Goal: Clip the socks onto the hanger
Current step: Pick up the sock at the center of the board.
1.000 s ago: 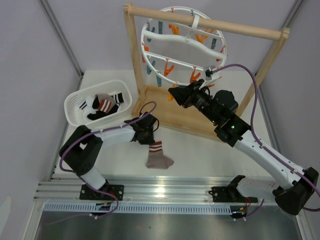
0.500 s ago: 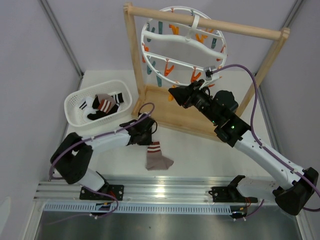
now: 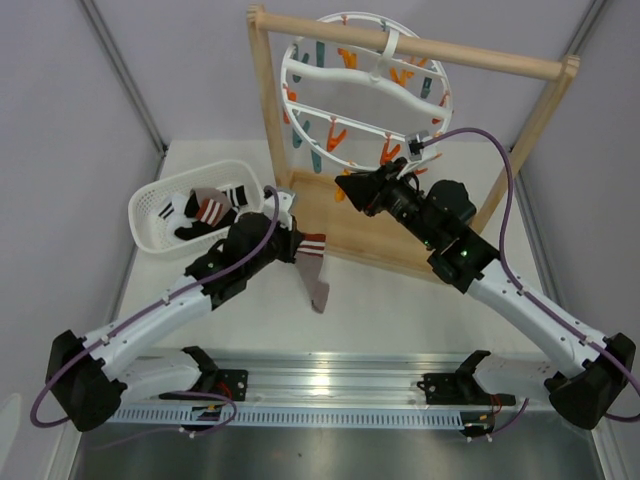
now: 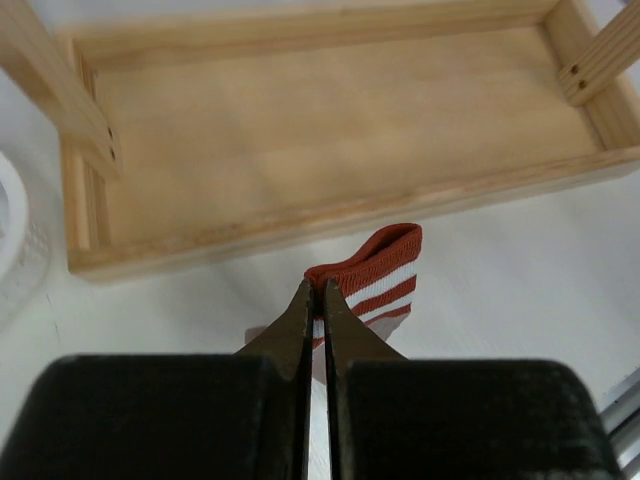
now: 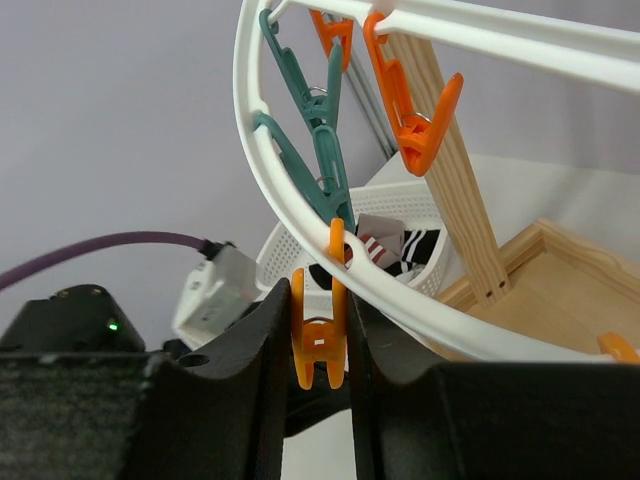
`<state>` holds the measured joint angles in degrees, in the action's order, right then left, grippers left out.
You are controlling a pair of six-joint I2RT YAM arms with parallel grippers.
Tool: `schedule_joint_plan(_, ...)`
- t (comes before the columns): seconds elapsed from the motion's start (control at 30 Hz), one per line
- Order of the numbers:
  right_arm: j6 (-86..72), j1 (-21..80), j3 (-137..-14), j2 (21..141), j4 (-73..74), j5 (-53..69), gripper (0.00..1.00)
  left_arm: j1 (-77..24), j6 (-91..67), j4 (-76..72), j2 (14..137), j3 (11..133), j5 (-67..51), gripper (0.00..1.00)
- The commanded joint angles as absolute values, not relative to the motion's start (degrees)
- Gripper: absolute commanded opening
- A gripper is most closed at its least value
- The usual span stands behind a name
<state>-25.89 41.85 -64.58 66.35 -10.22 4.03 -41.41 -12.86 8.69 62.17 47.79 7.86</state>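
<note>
Sock now raised from tabletop, left tool clamped on cuff beside rack front edge; right tool pinching orange clip

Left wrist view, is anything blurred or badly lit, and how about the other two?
Left wrist: the left gripper is dark and soft-edged up close, the sock sharp. Right wrist: the right gripper is underexposed, the orange clip crisp. Top external: even light, with glare on the metal rail.

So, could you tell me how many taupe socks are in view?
2. One sock hangs from the left gripper near the wooden rack; the other sock lies in the white basket, where more may hide.
</note>
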Motion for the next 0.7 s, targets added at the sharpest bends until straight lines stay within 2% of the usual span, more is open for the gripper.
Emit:
schedule_joint_plan(0.0,-24.00,42.71,-65.39,67.85,-7.91,10.98,0.01,-41.75,-3.09,0.88,58.02,49.91,3.61,0.01)
schedule_joint_plan(0.33,-19.78,43.16,-67.06,69.34,-9.05,17.75,0.02,-41.75,6.85,0.35,57.74,58.79,-5.36,0.01)
schedule_joint_plan(0.67,-17.40,43.42,-68.12,70.31,-9.84,21.18,0.02,-41.75,8.61,-1.93,61.35,65.48,-11.42,0.01)
